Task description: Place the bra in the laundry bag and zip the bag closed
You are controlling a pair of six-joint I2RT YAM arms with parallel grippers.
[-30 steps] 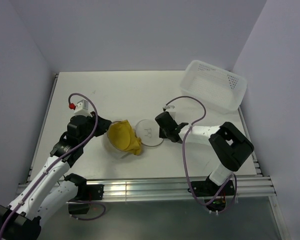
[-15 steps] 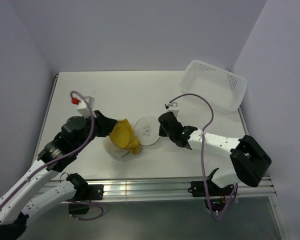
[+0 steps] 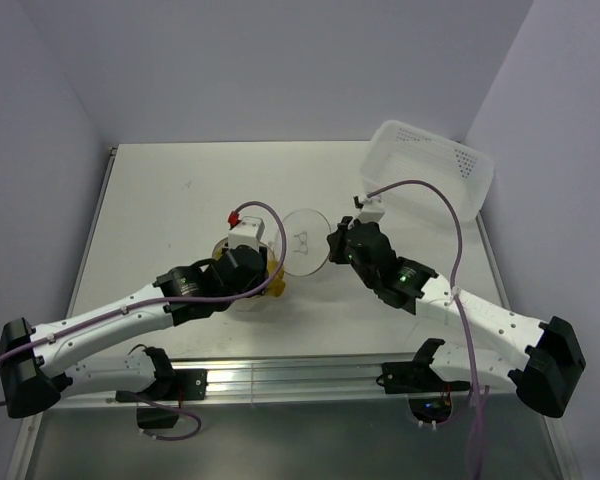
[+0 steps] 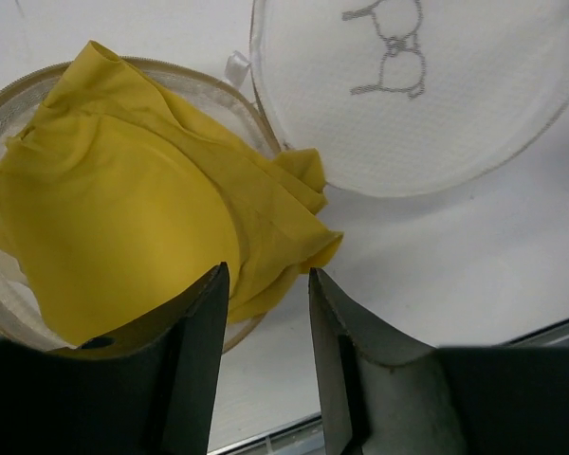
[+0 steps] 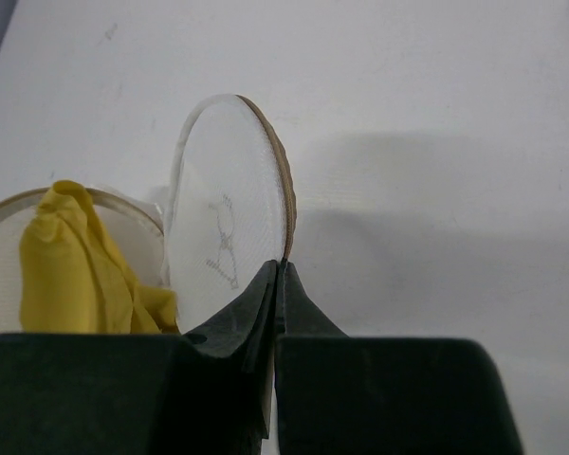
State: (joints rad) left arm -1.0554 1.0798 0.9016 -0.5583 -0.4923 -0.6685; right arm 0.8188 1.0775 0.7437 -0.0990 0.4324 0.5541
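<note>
Item: bra (image 4: 123,218), mostly in laundry bag (image 5: 0,256), one fold spilling over rim twd flap lid (image 5: 229,218); L gripper (image 4: 264,284) agape, empty, just above fold; R gripper (image 5: 279,270) pinched on lid edge, lid upright; step: stuffing; next prob. tuck fold, then close & zip.

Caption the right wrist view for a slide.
Right end effector pinches the lid edge, bra resting in the open bag.

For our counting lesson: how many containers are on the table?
2: the round cream-white mesh laundry bag, mid-table, lid open, holding most of the mustard-yellow fabric bra; and the white perforated rectangular plastic basket at the far right corner. None appears hidden.
</note>
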